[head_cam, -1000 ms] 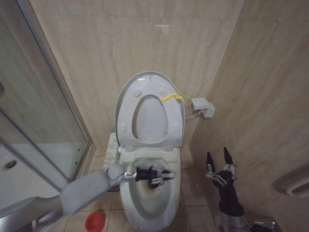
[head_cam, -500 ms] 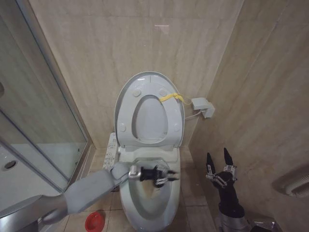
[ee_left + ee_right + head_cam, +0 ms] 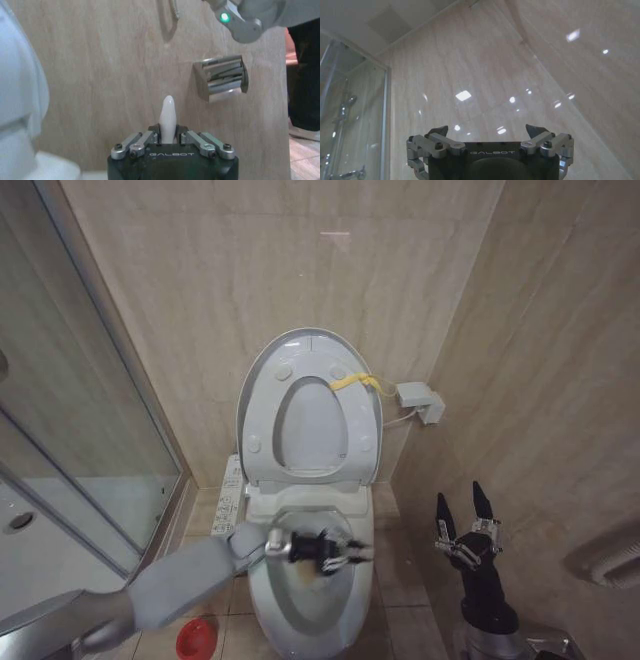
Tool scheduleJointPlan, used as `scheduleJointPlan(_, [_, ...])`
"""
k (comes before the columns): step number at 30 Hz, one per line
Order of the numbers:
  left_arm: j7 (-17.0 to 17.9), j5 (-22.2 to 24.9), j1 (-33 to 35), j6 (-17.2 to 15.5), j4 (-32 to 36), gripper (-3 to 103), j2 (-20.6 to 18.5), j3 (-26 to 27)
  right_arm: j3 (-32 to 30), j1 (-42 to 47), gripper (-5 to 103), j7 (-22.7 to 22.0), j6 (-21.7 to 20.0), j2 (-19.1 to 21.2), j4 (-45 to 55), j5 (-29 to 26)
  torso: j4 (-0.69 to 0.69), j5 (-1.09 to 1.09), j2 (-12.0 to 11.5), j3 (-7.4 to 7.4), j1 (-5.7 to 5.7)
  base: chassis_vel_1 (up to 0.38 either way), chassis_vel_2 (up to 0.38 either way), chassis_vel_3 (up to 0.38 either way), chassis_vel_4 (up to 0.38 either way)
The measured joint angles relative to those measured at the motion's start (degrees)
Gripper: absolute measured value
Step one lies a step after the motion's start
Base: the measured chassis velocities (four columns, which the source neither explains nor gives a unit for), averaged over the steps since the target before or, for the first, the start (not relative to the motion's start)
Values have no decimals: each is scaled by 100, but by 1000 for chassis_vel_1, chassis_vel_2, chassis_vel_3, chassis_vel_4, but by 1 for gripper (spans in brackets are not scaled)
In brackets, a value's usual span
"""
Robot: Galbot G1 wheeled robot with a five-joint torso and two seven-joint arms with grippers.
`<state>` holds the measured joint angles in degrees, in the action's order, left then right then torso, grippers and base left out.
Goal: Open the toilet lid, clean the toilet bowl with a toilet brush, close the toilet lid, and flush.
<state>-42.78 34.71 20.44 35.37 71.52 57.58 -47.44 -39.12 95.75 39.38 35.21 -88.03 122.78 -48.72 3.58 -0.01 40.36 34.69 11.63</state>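
The toilet lid [image 3: 312,420] stands raised against the back wall with the seat ring [image 3: 262,412] up in front of it and a yellow strap [image 3: 352,382] at its edge. Below it the toilet bowl [image 3: 300,605] lies open, with brownish stains inside. My left gripper [image 3: 335,552] reaches in from the left over the bowl's rear part. In the left wrist view this left gripper [image 3: 168,135] is shut on the white handle of the toilet brush [image 3: 168,110]; the bristle head is hidden. My right gripper [image 3: 460,505] stands open to the right of the toilet, fingers up, also the right gripper [image 3: 487,131].
A red cup-shaped holder [image 3: 197,638] sits on the floor left of the bowl. A glass shower door [image 3: 70,430] bounds the left side. A white wall box [image 3: 420,400] hangs right of the lid. A chrome paper holder [image 3: 222,77] is on the side wall.
My left gripper has shifted a little to the right over the bowl with the brush handle. My right gripper has drifted slightly to the right.
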Motion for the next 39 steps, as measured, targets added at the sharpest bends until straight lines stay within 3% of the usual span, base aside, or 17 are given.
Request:
scheduleJointPlan(7, [44, 21, -3, -14, 377, 20, 82, 288, -41, -10, 100, -12, 2, -23, -32, -27, 17, 0, 1, -1, 0, 0, 0, 0, 0])
scheduleJointPlan(15, [21, -43, 516, 44, -58, 20, -345, 509, -12, 5, 100, -23, 5, 28, -48, -40, 5, -1, 1, -1, -1, 0, 0, 0, 0])
scheduleJointPlan(23, [123, 139, 602, -159, 669, 20, -910, 813, -24, 10, 100, -27, 6, 54, -61, -54, 14, 1, 1, -1, 0, 0, 0, 0, 0])
scheduleJointPlan(27, [103, 67, 747, -146, 411, 20, -1109, 761, 20, 15, 100, -23, 6, 46, -49, -44, 6, 1, 1, -1, 0, 0, 0, 0, 0])
scheduleJointPlan(34, [99, -53, 806, -170, 479, 22, -871, 991, 20, 76, 100, -13, 9, 50, -8, -41, 8, 0, 0, 0, 0, 0, 0, 0, 0])
scheduleJointPlan(39, [173, -122, 556, -123, 836, 22, -371, 1322, -42, 126, 100, 10, 19, 17, 11, -42, 15, 1, 0, 0, 0, 0, 0, 0, 0])
